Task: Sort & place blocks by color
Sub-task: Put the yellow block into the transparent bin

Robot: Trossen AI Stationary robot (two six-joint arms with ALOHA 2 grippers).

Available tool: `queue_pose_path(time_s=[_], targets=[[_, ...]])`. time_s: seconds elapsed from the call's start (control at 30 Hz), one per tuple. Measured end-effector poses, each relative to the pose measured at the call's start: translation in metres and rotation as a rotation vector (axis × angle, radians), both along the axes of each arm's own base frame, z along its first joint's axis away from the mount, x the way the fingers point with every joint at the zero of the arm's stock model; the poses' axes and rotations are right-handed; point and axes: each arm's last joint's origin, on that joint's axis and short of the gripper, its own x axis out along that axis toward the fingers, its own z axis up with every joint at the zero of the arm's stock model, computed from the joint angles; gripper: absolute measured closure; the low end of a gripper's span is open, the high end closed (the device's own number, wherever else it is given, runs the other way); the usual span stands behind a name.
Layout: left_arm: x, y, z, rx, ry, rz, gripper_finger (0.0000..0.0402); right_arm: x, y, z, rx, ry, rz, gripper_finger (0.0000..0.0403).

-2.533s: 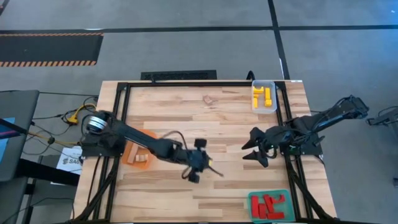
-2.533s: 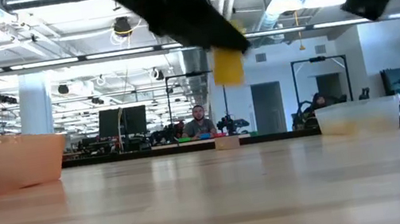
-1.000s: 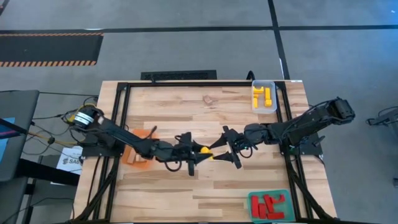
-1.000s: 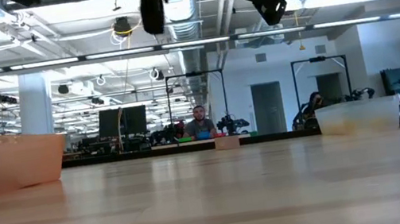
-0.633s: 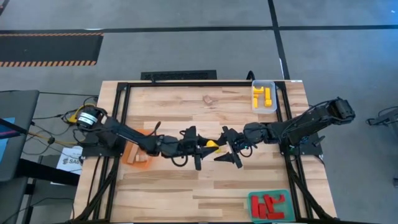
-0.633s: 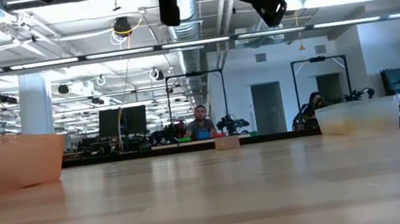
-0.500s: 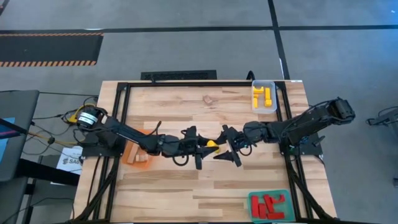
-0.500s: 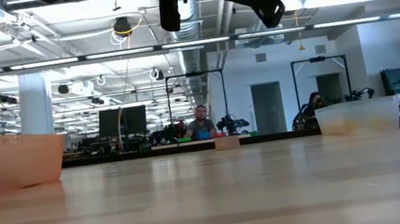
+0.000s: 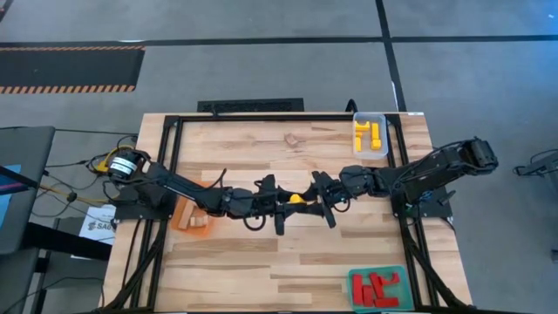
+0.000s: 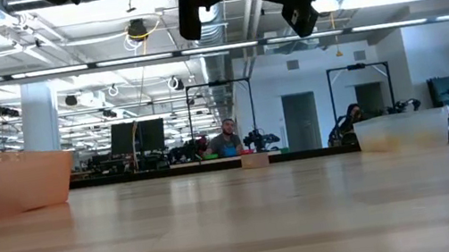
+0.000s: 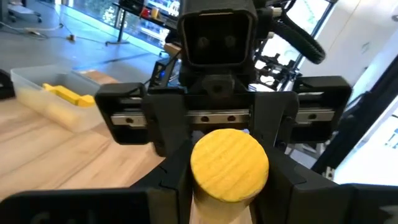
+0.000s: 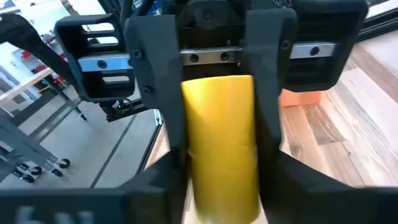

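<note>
The two arms meet nose to nose over the middle of the table (image 9: 261, 262), blocking that way across. The orange tray (image 9: 193, 216), clear tray (image 9: 370, 135) and green tray (image 9: 377, 288) sit at the edges. The wood between is open.

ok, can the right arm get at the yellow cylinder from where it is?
Probably yes. The right gripper meets the left gripper mid-table, and its fingers flank the yellow cylinder that the left one holds; nothing sits between them.

The yellow cylinder (image 11: 229, 164) shows painted wood grain on its end, the table (image 9: 261, 262) is pale, smooth planked wood, and the clear tray (image 9: 370, 135) at its corner looks like translucent plastic.
</note>
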Motion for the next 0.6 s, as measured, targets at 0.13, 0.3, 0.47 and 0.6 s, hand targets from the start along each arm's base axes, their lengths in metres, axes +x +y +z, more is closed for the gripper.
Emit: queue_pose_path(time_s=[0.13,0.3,0.47,0.6], targets=[[0.001,0.003,0.0,-0.011,0.001,0.006,0.0299,0.0,-0.001,0.0,-0.018,-0.005,0.004,0.0282],[0.002,0.01,-0.004,-0.013,0.039,0.022,0.0235,0.0,-0.005,-0.004,-0.008,0.043,-0.025,0.0281],[0.002,0.023,-0.012,-0.085,0.129,0.024,0.0098,-0.007,-0.018,-0.012,-0.019,0.178,-0.074,0.0281],[0.0,0.042,-0.009,-0.167,0.184,-0.056,0.0026,-0.024,-0.033,-0.016,-0.042,0.335,-0.123,0.0281]])
